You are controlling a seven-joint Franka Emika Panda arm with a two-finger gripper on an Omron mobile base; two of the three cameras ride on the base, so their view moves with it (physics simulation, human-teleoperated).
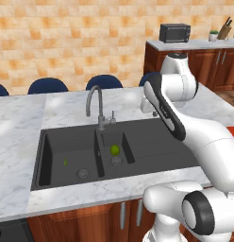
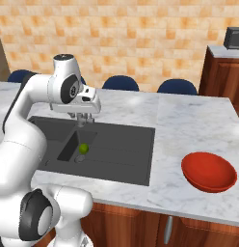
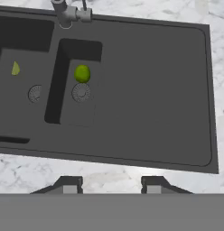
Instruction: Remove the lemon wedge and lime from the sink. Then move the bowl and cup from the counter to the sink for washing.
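Note:
The dark grey sink [image 1: 152, 137] [image 2: 126, 144] [image 3: 154, 90] is set in the marble counter [image 1: 24, 123] [image 2: 189, 125]. A round yellow-green lime [image 1: 114, 150] [image 2: 83, 148] [image 3: 82, 74] lies in the small right basin just behind its drain. In the large left basin rests the lemon wedge [image 1: 65, 162] [image 3: 15, 68], a thin green sliver. The red bowl [image 2: 209, 171] sits on the counter right of the sink. The cup is out of view. My gripper [image 2: 82, 117] [image 3: 111, 185] hangs well above the sink, open, with nothing between its fingers.
A curved grey faucet [image 1: 94, 101] [image 3: 64, 11] rises behind the divider between the basins. Blue chairs [image 1: 48, 85] [image 2: 177, 87] line the island's far side. A microwave [image 1: 174, 33] stands on the far counter. My own arm [image 1: 185, 127] crosses above the drainboard.

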